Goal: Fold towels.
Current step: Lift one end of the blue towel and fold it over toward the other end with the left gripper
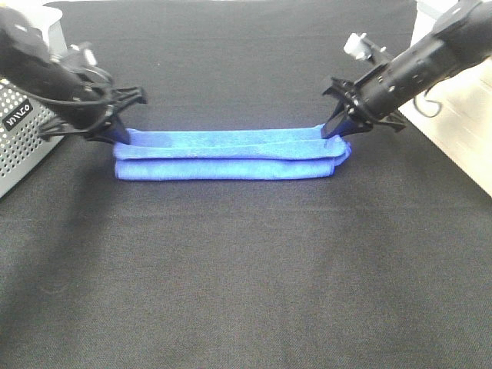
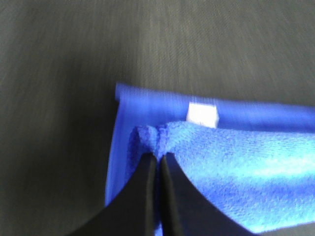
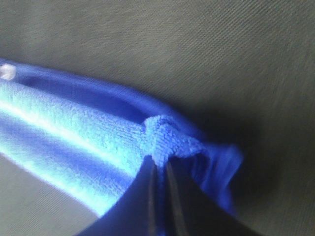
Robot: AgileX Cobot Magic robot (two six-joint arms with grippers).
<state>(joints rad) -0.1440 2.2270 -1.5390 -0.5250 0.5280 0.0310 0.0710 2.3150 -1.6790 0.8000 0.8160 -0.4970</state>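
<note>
A royal-blue towel (image 1: 231, 155) lies as a long narrow folded band across the middle of the black table. My left gripper (image 1: 119, 135) is shut on its left end's upper layer; the left wrist view shows the closed fingers (image 2: 147, 182) pinching a bunched blue edge (image 2: 152, 135), with the small white tag (image 2: 203, 113) just beyond. My right gripper (image 1: 336, 129) is shut on the towel's right end; the right wrist view shows the closed fingers (image 3: 147, 191) gripping a puckered fold (image 3: 165, 132). Both held ends sit slightly above the lower layer.
A perforated grey basket (image 1: 19, 142) stands at the table's left edge, close behind my left arm. The black cloth-covered table (image 1: 246, 284) stretches in front of the towel. The table's right edge (image 1: 453, 154) borders a pale floor.
</note>
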